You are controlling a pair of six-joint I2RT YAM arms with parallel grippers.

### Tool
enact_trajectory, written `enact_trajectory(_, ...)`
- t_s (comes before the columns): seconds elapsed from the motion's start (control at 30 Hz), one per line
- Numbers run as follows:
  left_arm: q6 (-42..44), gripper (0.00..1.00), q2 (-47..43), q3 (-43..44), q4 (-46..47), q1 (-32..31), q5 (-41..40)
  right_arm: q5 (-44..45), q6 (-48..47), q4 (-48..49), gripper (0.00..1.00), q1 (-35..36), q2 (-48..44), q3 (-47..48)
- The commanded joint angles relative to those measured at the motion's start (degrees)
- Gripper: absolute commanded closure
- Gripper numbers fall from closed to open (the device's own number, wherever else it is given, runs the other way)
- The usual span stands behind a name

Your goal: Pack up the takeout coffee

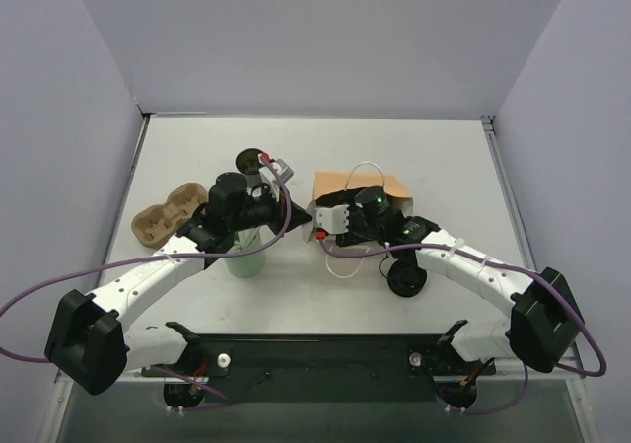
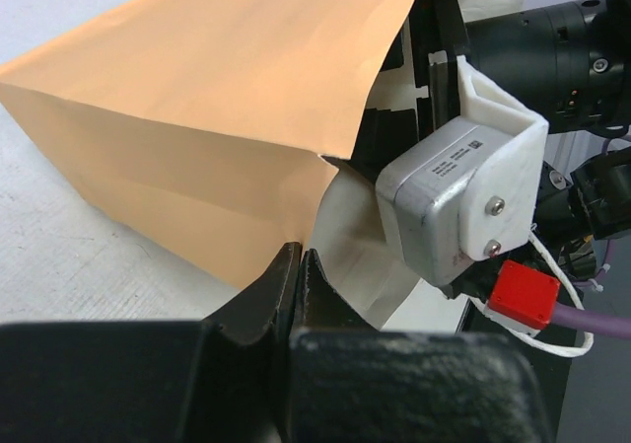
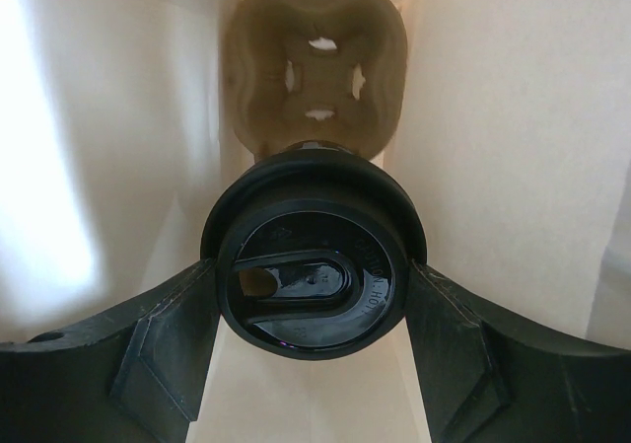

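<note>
2 arms reach in over the table (image 1: 444, 157) in the top view. The left arm bends in from the lower left, and the left gripper (image 1: 295, 209) sits at the mouth of the paper bag (image 1: 380, 184). The right arm bends in from the lower right, its wrist at the same mouth and its fingers hidden inside. On the table I count 1 paper bag, 1 green cup (image 1: 246, 260) under the left forearm, 1 brown cup tray (image 1: 168, 216) to the left, 1 black cup with a brown inside (image 1: 253, 158) behind the left wrist, and 1 round black piece (image 1: 406, 280) beside the right forearm; whether that piece is a lid or a cup I cannot tell.

From the left wrist, the left gripper (image 2: 299, 260) has its 2 fingers pressed together on the edge of the paper bag (image 2: 217, 117), right where the brown outside folds into the white lining.

From the right wrist, the view looks down inside the paper bag (image 3: 493, 117). The right gripper (image 3: 313, 277) clasps 1 coffee cup (image 3: 311, 265), black and lidded, with 1 finger against each side. Below it, 1 more brown cup tray (image 3: 315, 68) lies at the bottom of the bag.
</note>
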Motion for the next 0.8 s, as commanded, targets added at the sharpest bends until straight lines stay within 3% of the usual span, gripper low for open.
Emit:
enact_trajectory(0.0, -0.1, 1.0, -1.5, 0.1, 4.0, -1.0, -1.1, 2.7, -1.0, 4.0, 0.55, -1.0, -2.5, -0.6)
enact_trajectory(0.23, -0.8, 1.0, -1.9, 0.4, 4.8, -1.5, -1.1, 2.2, -3.4, 3.4, 0.56, -3.2, -4.0, -0.4)
enact_trajectory(0.77, -0.9, 1.0, -1.8, -0.5, 4.8, -2.7, -1.2, 1.8, -3.2, 13.8, 0.57, -3.8, 0.8, -3.4)
